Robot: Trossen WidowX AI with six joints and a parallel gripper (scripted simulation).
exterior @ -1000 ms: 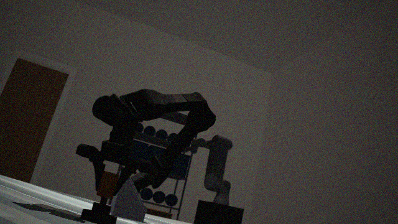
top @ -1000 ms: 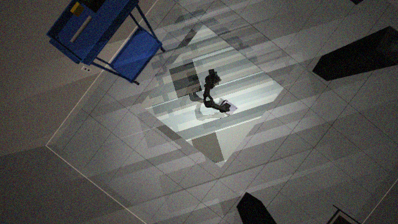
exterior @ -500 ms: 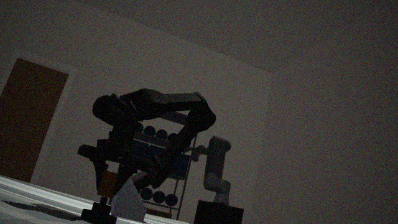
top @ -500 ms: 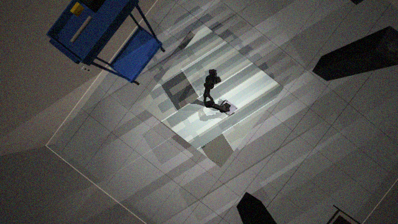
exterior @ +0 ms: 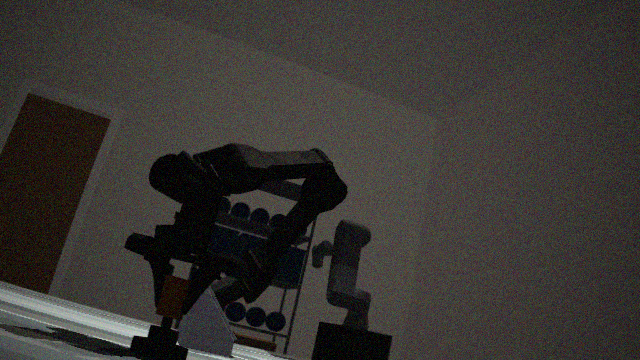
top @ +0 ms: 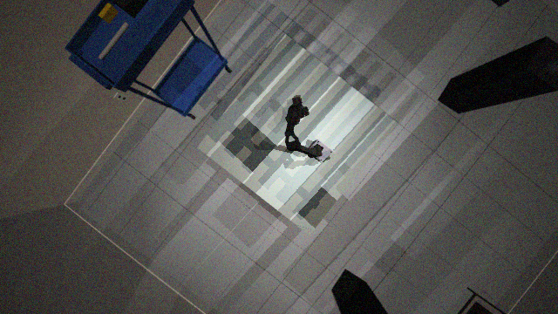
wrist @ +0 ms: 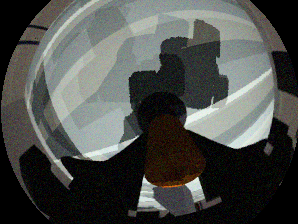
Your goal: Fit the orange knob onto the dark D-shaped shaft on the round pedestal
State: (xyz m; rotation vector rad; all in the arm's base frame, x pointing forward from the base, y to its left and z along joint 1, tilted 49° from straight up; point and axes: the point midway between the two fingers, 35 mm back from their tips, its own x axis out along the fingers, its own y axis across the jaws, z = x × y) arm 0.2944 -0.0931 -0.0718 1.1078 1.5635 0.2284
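Note:
The orange knob (exterior: 173,297) (wrist: 175,159) is upright between the fingertips of my gripper (exterior: 173,301) (wrist: 166,134), which is shut on it. In the exterior view the dark shaft (exterior: 168,323) shows as a short stretch under the knob, above the pedestal (exterior: 159,345). The knob stands clear of the pedestal's top. Whether its hole has started over the shaft's tip cannot be told. In the wrist view the dark round pedestal (wrist: 161,106) shows just beyond the knob's narrow-looking end, and the shaft is hidden. The shaft's flat side does not show. The top view shows the knob too small to make out.
A pale wedge-shaped block (exterior: 207,322) stands just right of the knob and pedestal in the exterior view. My arm (exterior: 240,167) arches above them. A blue cart (top: 192,74), a rack and another robot arm (exterior: 345,270) stand in the background. Light is dim, with patchy shadows.

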